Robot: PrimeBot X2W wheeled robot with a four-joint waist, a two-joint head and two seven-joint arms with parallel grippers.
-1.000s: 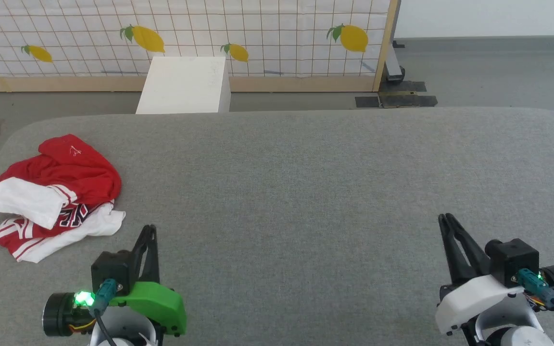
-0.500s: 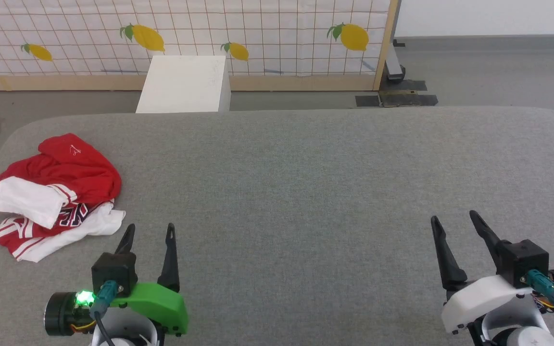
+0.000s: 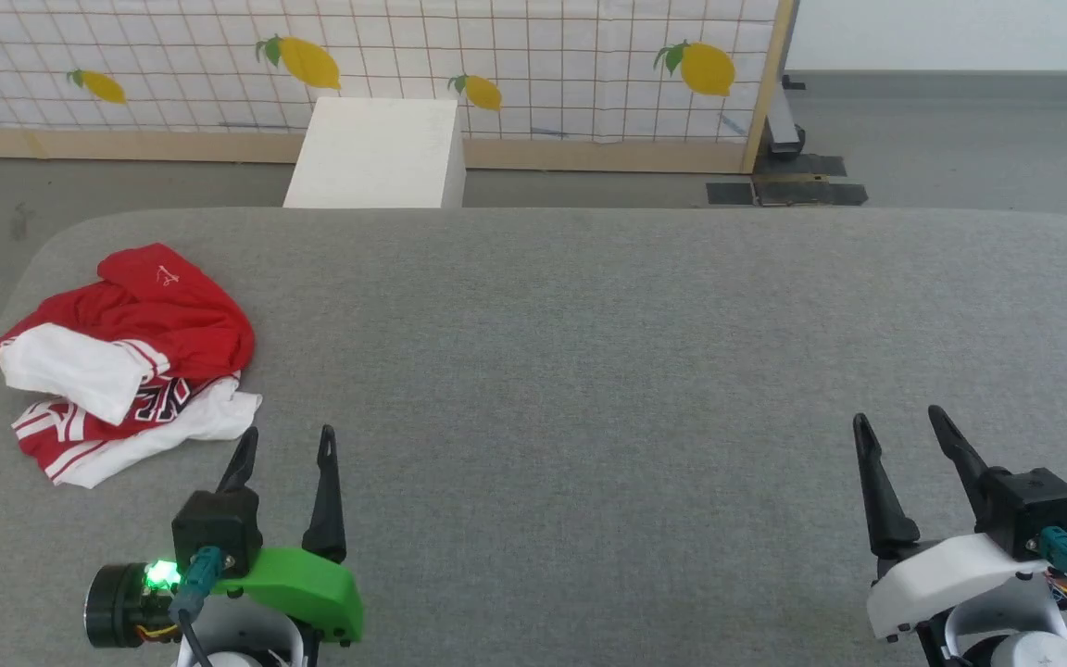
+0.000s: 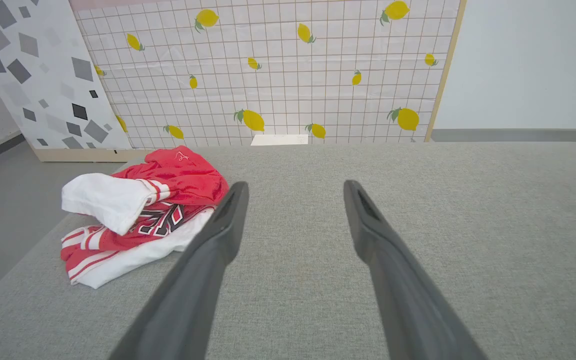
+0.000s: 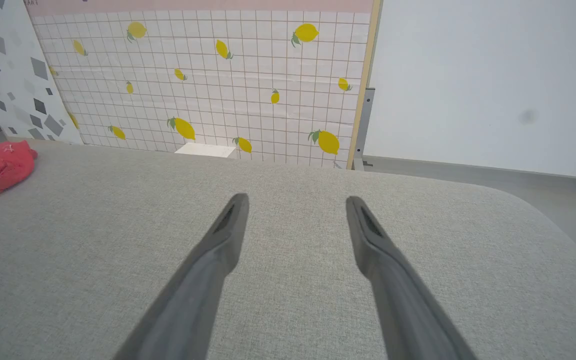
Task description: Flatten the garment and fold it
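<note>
lying crumpled, garment (image 3: 140, 329) on grey fabric surface (image 3: 589, 352), lemon-print screen (image 3: 552, 56), perhaps box (image 3: 376, 153) behind

1. I see a grey fabric-covered table (image 3: 608, 315) with rounded corners spanning my head view.
2. Beyond its far edge, a white box (image 3: 376, 153) stands on the grey floor (image 3: 960, 139).
3. Behind the box is a wood-framed grid panel (image 3: 543, 56) printed with yellow lemons.
4. Dark flat plates (image 3: 784, 192) lie on the floor at the foot of its right post.
5. My left wrist view shows a board of grey diamonds (image 4: 28, 75) left of the grid panel.
6. A plain white wall (image 5: 483, 85) lies to its right.
</note>
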